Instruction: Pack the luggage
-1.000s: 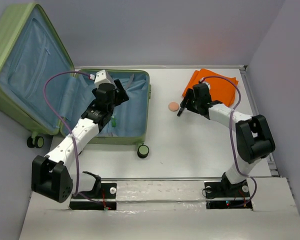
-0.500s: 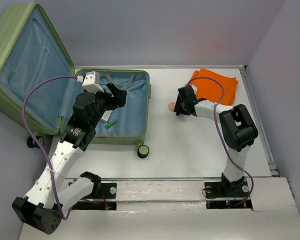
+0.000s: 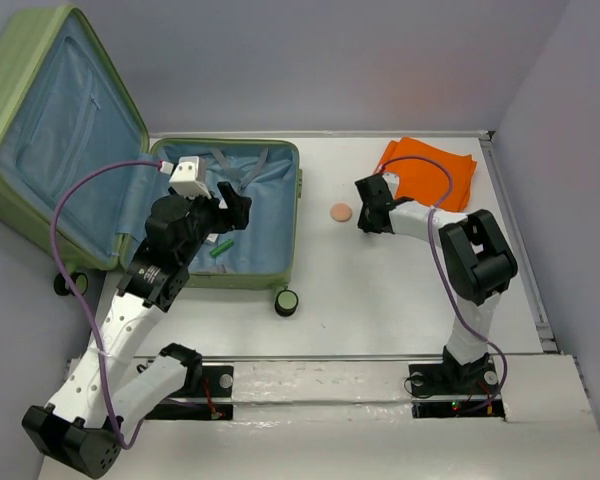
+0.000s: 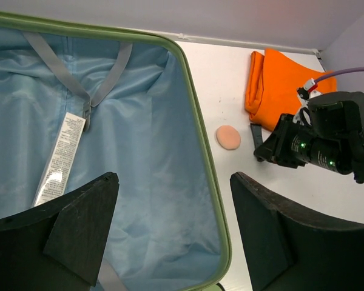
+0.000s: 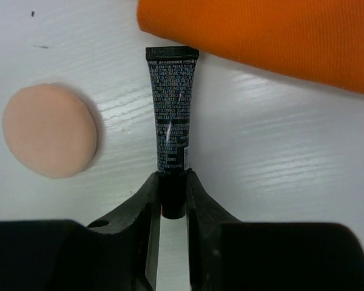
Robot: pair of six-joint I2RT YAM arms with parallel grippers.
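The luggage (image 3: 272,262) lies open at the left, olive-green shell with pale blue lining, its lid (image 3: 60,120) leaning back. A small green item (image 3: 220,247) lies inside it. My left gripper (image 3: 230,208) hovers open and empty above the lining; in the left wrist view (image 4: 173,182) it is over the suitcase rim (image 4: 200,139). My right gripper (image 3: 364,224) is down on the table. In the right wrist view it (image 5: 171,194) is shut on the cap end of a black tube (image 5: 171,109), which lies flat between a peach round pad (image 5: 48,130) and an orange cloth (image 5: 279,30).
The orange folded cloth (image 3: 430,172) lies at the back right, and the peach pad (image 3: 341,212) is just left of my right gripper. A suitcase wheel (image 3: 286,301) sticks out at the front. Grey walls close in the table (image 3: 380,290) at the back and right.
My left arm drew back and up from the suitcase floor, leaving the green item lying inside. My right gripper shifted beside the pad and sits closed on the black tube.
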